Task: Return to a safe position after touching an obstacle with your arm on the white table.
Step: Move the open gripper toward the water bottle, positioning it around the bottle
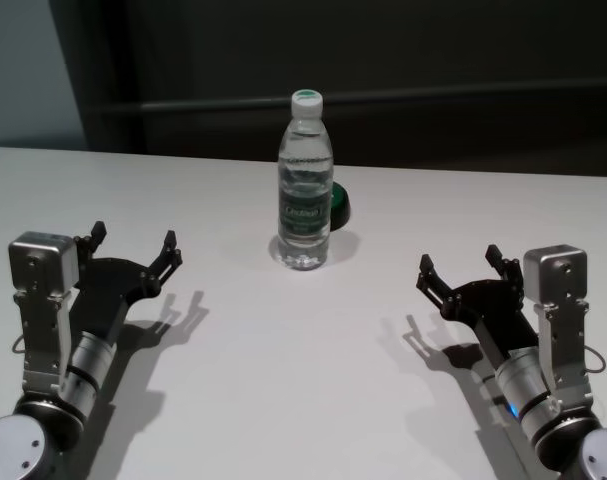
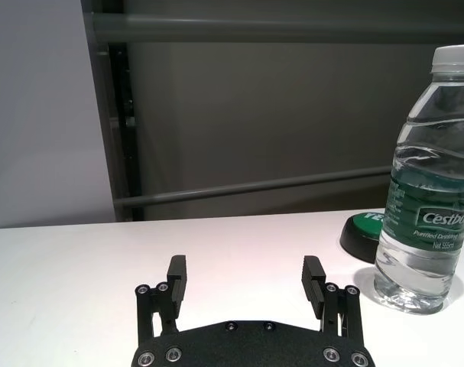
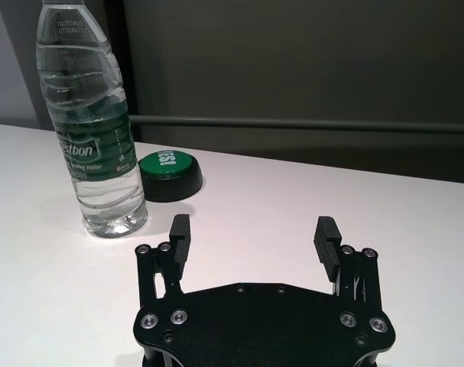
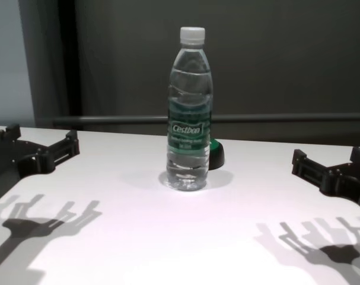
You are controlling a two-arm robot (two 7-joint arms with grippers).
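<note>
The obstacle, a clear water bottle (image 1: 305,190) with a white cap and green label, stands upright on the white table (image 1: 303,380) at centre back. The left wrist view also shows the bottle (image 2: 426,214), as do the right wrist view (image 3: 94,145) and the chest view (image 4: 190,119). My left gripper (image 1: 135,237) hovers open and empty over the table's left side, well away from it. On the right, my right gripper (image 1: 459,258) is likewise open and empty, also apart from the bottle. Neither arm touches the bottle.
A small dark round object with a green top (image 1: 340,205) sits on the table just behind and to the right of the bottle. Beyond the table's far edge is a dark wall with a horizontal rail (image 4: 274,117).
</note>
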